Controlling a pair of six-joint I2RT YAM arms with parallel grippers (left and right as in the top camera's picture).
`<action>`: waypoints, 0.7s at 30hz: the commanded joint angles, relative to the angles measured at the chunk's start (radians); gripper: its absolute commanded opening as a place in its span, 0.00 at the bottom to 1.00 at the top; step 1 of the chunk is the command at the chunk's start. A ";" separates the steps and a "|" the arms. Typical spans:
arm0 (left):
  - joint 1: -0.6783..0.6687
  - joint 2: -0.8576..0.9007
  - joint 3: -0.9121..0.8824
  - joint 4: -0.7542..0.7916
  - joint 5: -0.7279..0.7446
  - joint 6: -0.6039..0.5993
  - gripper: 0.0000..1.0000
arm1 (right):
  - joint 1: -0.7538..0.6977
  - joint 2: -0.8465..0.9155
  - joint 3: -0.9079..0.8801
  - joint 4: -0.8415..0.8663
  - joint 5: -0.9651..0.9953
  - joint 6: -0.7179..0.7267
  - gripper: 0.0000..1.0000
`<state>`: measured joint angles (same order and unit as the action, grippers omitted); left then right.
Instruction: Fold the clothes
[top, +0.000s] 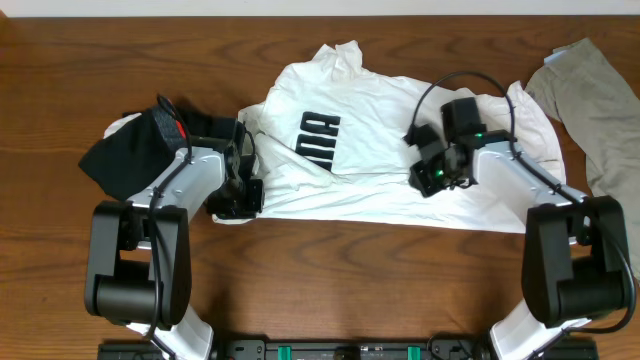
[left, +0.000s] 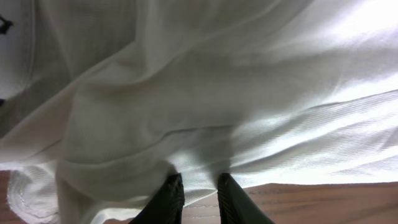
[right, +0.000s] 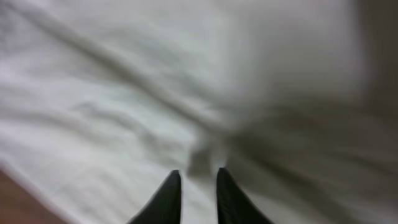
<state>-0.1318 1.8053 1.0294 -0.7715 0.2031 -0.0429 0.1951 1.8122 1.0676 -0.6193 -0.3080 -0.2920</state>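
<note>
Nearest, a broad strip of brown wood-grain table (top: 330, 280) shows between the arm bases and the shirt's lower hem. The left gripper (left: 199, 186) is almost closed at the lower left hem of the white T-shirt (top: 380, 110), with no fold pinched between its dark fingers. The right gripper (right: 194, 180) sits on the right part of the shirt with only a narrow gap. That view is blurred, so one cannot tell if it holds cloth. The shirt lies wide and wrinkled in the middle, its dark block lettering (top: 318, 135) facing up. Farther left lies a crumpled black garment (top: 125, 155). At the far right, a khaki-grey garment (top: 595, 100) runs out of the picture.
</note>
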 joint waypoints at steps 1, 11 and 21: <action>0.011 0.005 0.002 -0.005 -0.048 0.020 0.22 | 0.055 -0.024 0.019 -0.014 -0.047 -0.047 0.07; 0.011 0.005 0.002 -0.005 -0.048 0.020 0.23 | 0.142 -0.008 0.015 -0.004 0.005 -0.045 0.01; 0.011 0.005 0.002 -0.006 -0.048 0.020 0.23 | 0.143 0.105 0.015 0.113 0.052 0.012 0.01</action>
<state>-0.1318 1.8053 1.0294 -0.7715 0.2024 -0.0429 0.3313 1.8782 1.0683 -0.5243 -0.2955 -0.3111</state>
